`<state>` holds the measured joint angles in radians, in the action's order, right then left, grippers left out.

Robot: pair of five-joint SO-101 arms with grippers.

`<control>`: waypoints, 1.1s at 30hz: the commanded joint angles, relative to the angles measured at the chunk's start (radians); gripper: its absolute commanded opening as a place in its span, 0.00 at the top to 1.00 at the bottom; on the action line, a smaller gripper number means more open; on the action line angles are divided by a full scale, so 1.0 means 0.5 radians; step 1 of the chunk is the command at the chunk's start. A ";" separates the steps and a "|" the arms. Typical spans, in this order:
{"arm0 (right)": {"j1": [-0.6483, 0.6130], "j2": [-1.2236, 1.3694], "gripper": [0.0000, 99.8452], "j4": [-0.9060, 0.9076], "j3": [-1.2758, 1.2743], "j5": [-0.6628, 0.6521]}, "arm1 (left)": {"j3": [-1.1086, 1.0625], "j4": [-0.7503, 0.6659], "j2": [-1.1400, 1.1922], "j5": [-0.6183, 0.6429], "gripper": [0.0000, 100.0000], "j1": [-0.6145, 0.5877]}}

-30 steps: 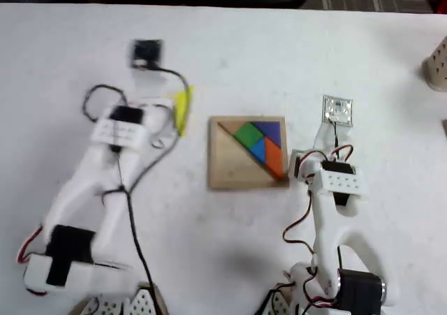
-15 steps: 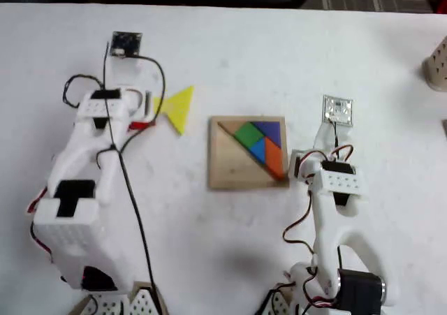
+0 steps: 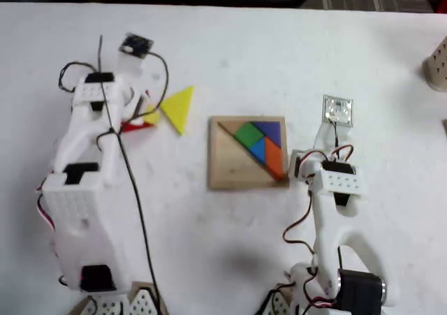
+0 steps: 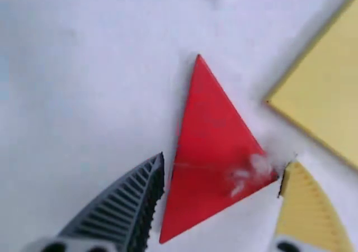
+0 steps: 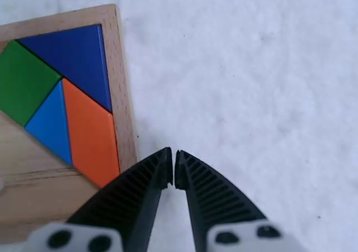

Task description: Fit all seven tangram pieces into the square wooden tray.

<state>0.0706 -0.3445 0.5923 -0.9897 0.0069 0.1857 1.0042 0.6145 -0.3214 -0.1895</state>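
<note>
The left pincer point(image 4: 221, 168) stands open astride the red triangle point(image 4: 215, 162), which lies flat on the white counter point(image 3: 223, 49). The dark finger point(image 4: 128, 207) is just beside the triangle's longest edge, and the yellow finger point(image 4: 305, 213) meets the square corner opposite. I cannot tell whether either finger presses it. The long edge runs along the dark finger, and one sharp tip points away from the wrist.

In the high view the red triangle lies left of the tray point(image 3: 227, 165), well apart from it. The yellow triangle point(image 3: 178, 109) lies between them, near the red one.

The tray's far right part holds green point(image 3: 246, 135), dark blue point(image 3: 269, 132), light blue point(image 3: 257, 149) and orange point(image 3: 274, 158) pieces.

The right pincer point(image 5: 173, 168) is closed on nothing, just beside the tray's rim near the orange piece.
</note>
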 commanded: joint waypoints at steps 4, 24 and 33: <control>-0.017 -0.057 0.98 -0.038 0.058 -0.028 | 0.371 0.239 0.130 -0.107 0.65 0.035; -0.014 -0.057 0.98 -0.103 0.028 -0.028 | 1.881 1.092 1.051 -0.212 0.82 0.051; -0.011 -0.057 0.98 -0.103 0.028 -0.028 | 2.252 1.344 1.201 -0.224 0.82 0.072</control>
<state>0.0706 -0.3445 0.5616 -0.9897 0.0069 1.2336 1.6134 1.1960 -0.4227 -0.1649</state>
